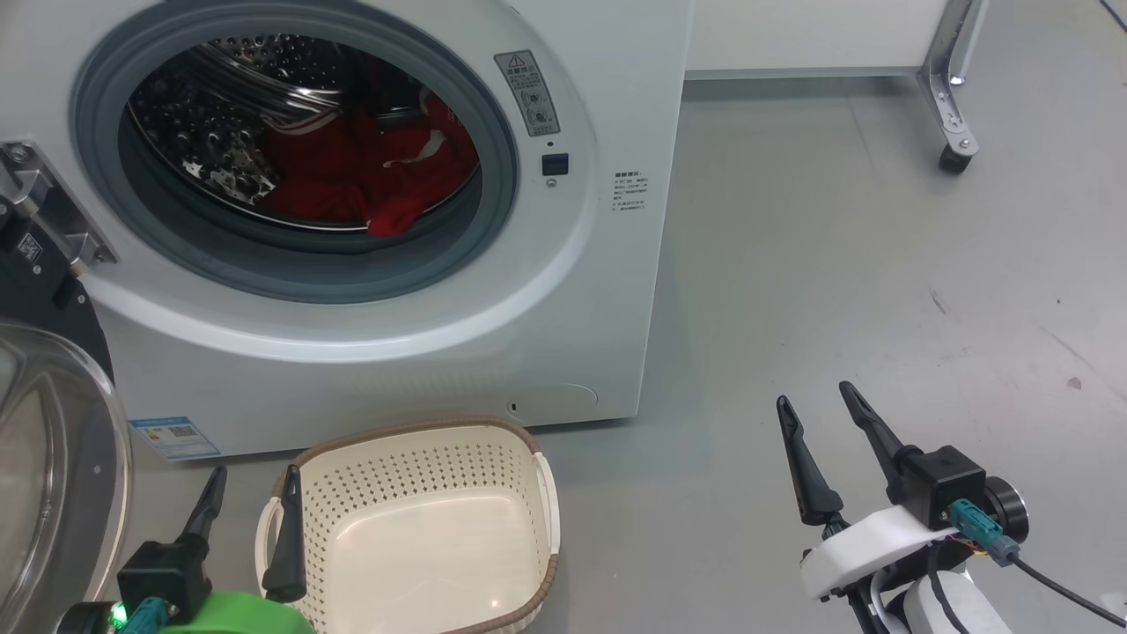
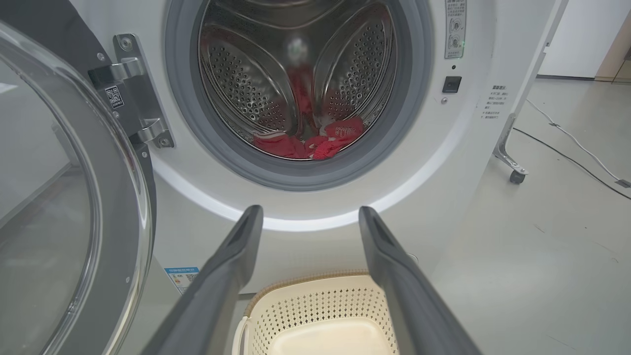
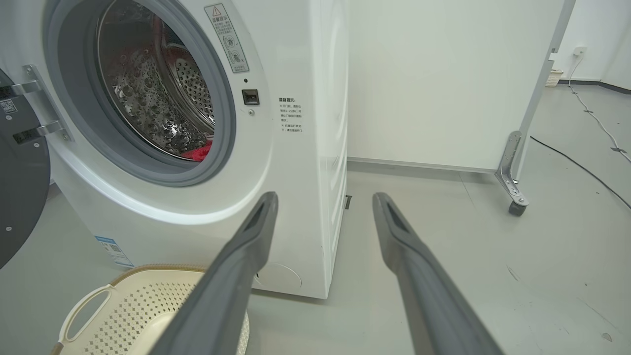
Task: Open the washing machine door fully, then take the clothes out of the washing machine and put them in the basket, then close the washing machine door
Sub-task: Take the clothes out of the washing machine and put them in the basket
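The clothes [image 1: 370,180] lie bunched at the front edge of the washing machine [image 1: 572,291] drum, soft, light, probably easiest pinched at a raised fold. Left gripper [image 1: 254,480] and right gripper [image 1: 814,396]: jaws apart, empty.

Bright, even light w/ soft shadows; glints inside washing machine [image 1: 563,282]; wrist cams warped at edges.

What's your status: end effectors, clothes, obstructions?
Left end effector open, by basket rim. Right end effector open, over floor. Washing machine door open; red clothes in drum, basket empty. Nothing in the way.
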